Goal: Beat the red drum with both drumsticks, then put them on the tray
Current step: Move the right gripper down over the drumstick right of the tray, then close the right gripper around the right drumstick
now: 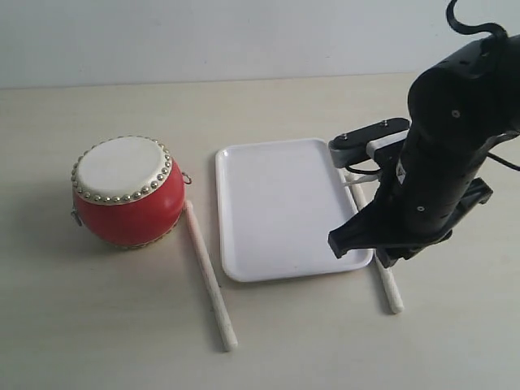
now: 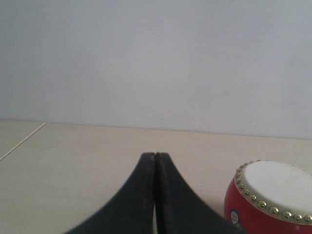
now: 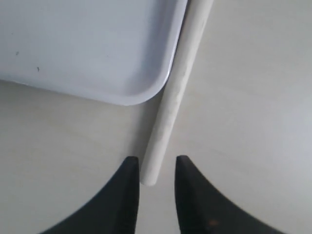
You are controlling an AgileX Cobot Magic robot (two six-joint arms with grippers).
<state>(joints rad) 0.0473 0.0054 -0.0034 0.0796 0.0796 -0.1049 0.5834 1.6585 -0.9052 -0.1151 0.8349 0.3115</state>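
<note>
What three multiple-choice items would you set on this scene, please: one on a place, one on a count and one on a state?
1. Where does the drumstick nearest the red drum lie?
A. On the table, between that drum and the tray
B. Inside the tray
C. Across the drum's skin

2. How many drumsticks lie on the table?
A. One
B. Two
C. Three

3. How is the left end effector?
A. Wide open
B. Shut on a drumstick
C. Shut, holding nothing

Answers:
1. A, as the stick rests on bare table in the gap between drum and tray.
2. B, as the other drumstick lies along the tray's opposite side.
3. C, as its fingers meet with nothing between them.
</note>
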